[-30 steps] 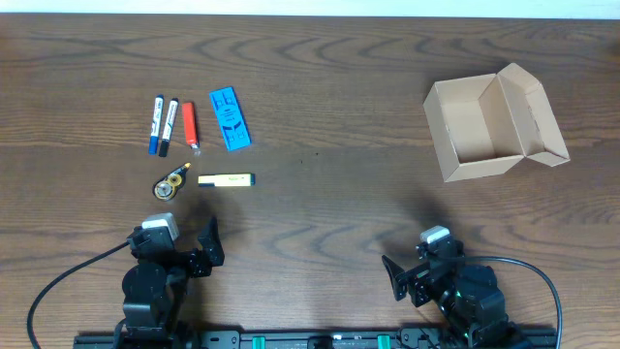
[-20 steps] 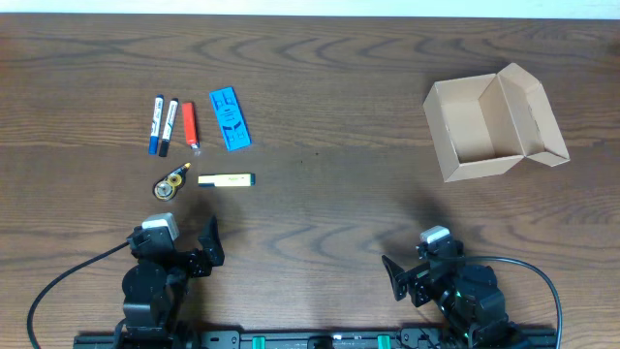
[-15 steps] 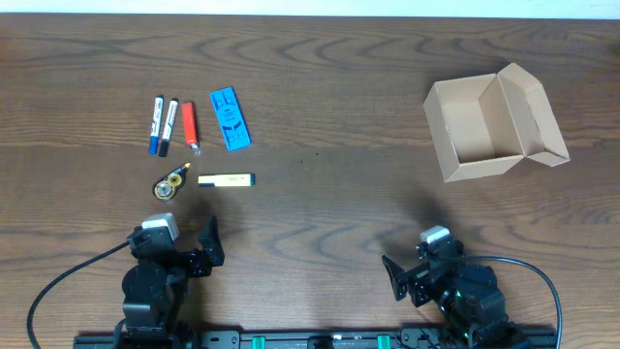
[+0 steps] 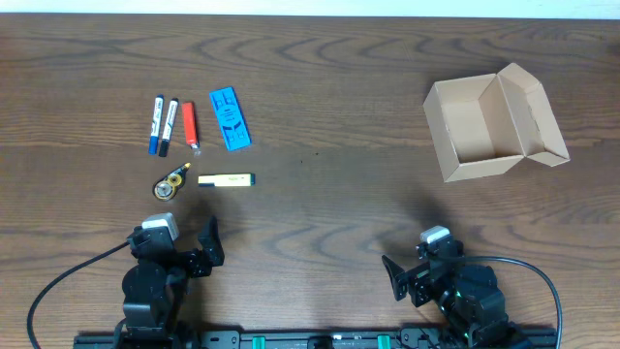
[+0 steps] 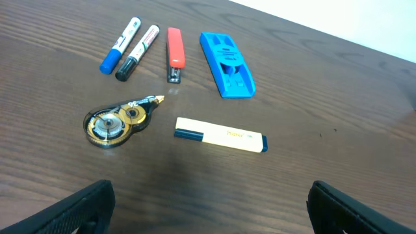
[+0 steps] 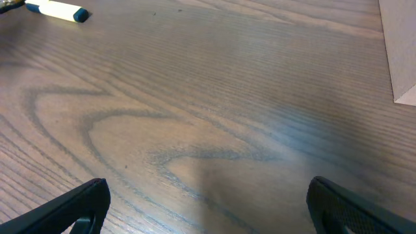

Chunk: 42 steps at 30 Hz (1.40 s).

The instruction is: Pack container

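The container is an open tan cardboard box at the right of the table, its flap lid folded back to the right; it looks empty. One tan side of it shows at the right edge of the right wrist view. At the left lie a blue marker, a black marker, a red stapler, a blue holder, a correction tape roller and a yellow highlighter. My left gripper and right gripper are open and empty at the near edge.
The left wrist view shows the same items ahead of the left gripper: markers, stapler, blue holder, tape roller, highlighter. The right wrist view shows bare wood in front of the right gripper.
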Tool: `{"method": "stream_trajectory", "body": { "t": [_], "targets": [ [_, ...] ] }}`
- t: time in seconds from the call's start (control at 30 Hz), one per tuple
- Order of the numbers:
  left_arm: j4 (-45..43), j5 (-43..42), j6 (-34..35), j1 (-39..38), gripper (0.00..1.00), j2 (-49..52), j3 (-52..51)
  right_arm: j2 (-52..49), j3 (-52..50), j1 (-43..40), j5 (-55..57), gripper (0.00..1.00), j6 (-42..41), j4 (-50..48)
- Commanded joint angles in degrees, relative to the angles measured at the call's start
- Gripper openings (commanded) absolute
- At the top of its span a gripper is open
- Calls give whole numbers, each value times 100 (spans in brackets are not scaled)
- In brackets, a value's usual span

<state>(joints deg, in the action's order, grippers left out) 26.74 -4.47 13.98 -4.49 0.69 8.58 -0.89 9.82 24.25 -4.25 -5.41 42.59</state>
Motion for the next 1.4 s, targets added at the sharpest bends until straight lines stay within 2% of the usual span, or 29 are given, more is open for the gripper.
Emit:
{"method": "stream_trajectory", "body": {
  "t": [0.0,0.9,0.97,1.1,1.13,1.2,1.37],
  "targets": [
    [-17,42,63,50,95,-44,-103,50,-50,59,39,99,79,2],
    [-17,42,63,50,95,-44,-103,50,-50,57,68,99,61,-9],
    [-17,42,63,50,95,-44,-103,50,-50,57,286,99,-584,-63],
    [-17,42,63,50,95,-44,-103,50,-50,52,1051,99,-3180,-59],
    [-17,42,63,50,95,-44,-103,50,-50,52,1045,99,-3598,-61],
    [-17,42,63,50,95,-44,-103,50,-50,55,1043,99,-4068,-59],
    [-17,42,63,50,95,-44,-103,50,-50,55,841,99,-4315,-332]
  ]
}}
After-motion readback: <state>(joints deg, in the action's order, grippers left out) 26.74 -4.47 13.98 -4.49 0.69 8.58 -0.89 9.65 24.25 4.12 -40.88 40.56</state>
